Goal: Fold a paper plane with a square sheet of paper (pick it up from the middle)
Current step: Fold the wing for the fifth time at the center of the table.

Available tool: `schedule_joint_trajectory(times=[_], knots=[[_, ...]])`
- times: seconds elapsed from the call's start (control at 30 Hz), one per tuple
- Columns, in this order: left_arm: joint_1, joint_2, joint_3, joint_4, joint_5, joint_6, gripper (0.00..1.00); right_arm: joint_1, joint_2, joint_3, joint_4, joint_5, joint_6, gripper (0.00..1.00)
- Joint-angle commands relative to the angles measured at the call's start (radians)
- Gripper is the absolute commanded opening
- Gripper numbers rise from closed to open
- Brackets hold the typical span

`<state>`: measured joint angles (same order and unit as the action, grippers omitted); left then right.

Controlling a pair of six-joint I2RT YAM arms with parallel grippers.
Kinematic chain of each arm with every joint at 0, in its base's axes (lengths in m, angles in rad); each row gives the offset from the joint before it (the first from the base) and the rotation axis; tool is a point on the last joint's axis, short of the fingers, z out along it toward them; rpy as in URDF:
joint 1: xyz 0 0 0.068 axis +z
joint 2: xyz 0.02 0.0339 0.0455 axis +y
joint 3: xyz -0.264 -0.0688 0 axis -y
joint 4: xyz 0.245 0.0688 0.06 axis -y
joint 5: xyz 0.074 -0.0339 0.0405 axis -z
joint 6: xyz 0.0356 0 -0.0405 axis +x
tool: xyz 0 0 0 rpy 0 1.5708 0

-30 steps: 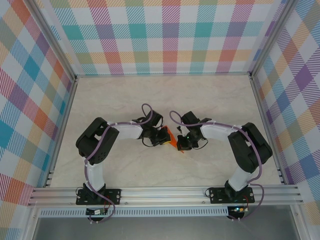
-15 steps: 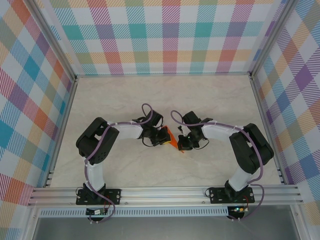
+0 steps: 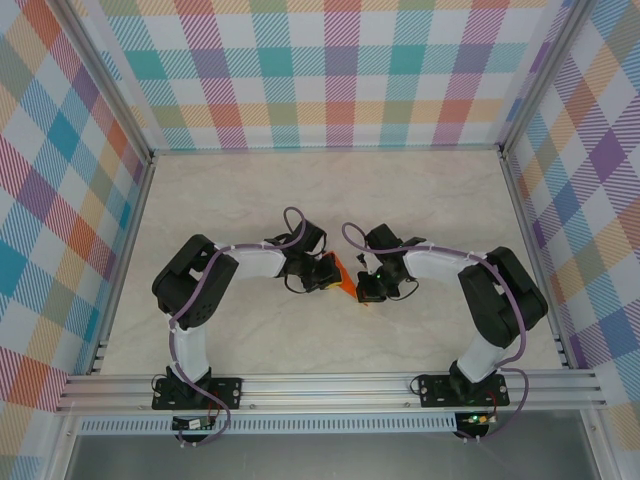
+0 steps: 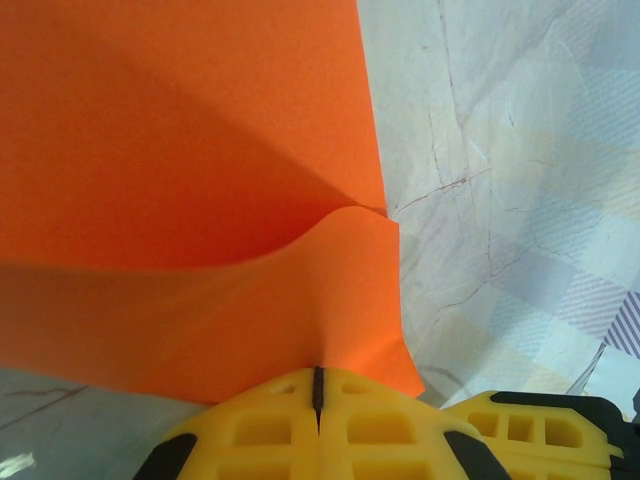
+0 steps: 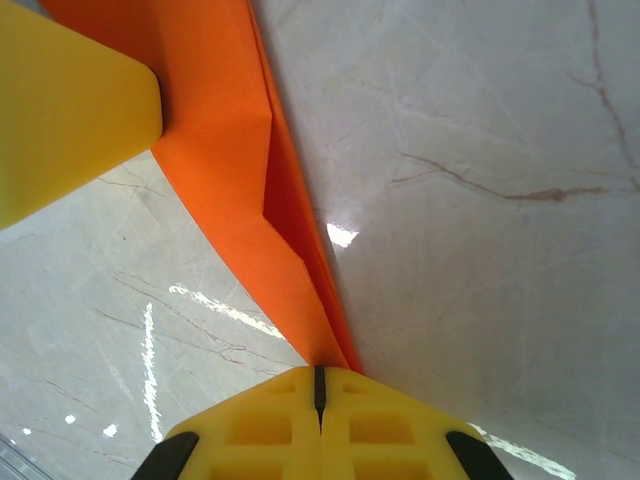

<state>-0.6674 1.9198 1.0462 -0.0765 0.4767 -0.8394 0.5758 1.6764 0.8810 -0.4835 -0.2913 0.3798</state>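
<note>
Two arms meet just short of the middle of the table, with the square sheet of paper stretched between them.

Paper: bright orange and already folded narrow, with layered edges seen from the right wrist. From the left wrist it is a broad orange sheet with a soft bulge above the grip. I cannot tell whether any edge touches the table.

Left gripper: at 9 o'clock of the paper. Its jaws are pressed together on the paper's edge, with the orange sheet rising straight out of the seam.

Right gripper: at about 4 o'clock of the paper. Its jaws are likewise clamped on the paper's tapering end. In that wrist view one yellow finger of the left gripper sits on the sheet at 10 o'clock.

Change over the last second:
- The right arm has crept slightly toward 3 o'clock.
- The left arm has not moved.
- The paper is in the same spot, and both grips are unchanged.
</note>
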Motion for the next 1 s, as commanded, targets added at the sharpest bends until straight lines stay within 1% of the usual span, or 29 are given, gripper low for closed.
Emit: schedule_joint_trajectory(times=[0.0,0.17,0.37,0.57,0.97], knots=[[-0.001,0.082,-0.032,-0.152,-0.148,0.023,0.02,-0.014,0.025,-0.034,-0.073,0.057,0.009,0.03],[-0.001,0.081,-0.031,-0.157,-0.151,0.026,0.03,-0.018,0.028,-0.031,-0.077,0.057,0.018,0.03],[-0.001,0.081,-0.029,-0.156,-0.150,0.027,0.02,-0.019,-0.047,-0.025,-0.085,0.009,0.016,0.03],[-0.001,0.083,-0.027,-0.157,-0.151,0.028,0.02,-0.019,-0.032,-0.035,-0.095,0.003,0.018,0.03],[-0.001,0.090,-0.021,-0.161,-0.151,0.029,0.02,-0.020,0.019,-0.025,-0.131,0.084,0.036,0.03]])
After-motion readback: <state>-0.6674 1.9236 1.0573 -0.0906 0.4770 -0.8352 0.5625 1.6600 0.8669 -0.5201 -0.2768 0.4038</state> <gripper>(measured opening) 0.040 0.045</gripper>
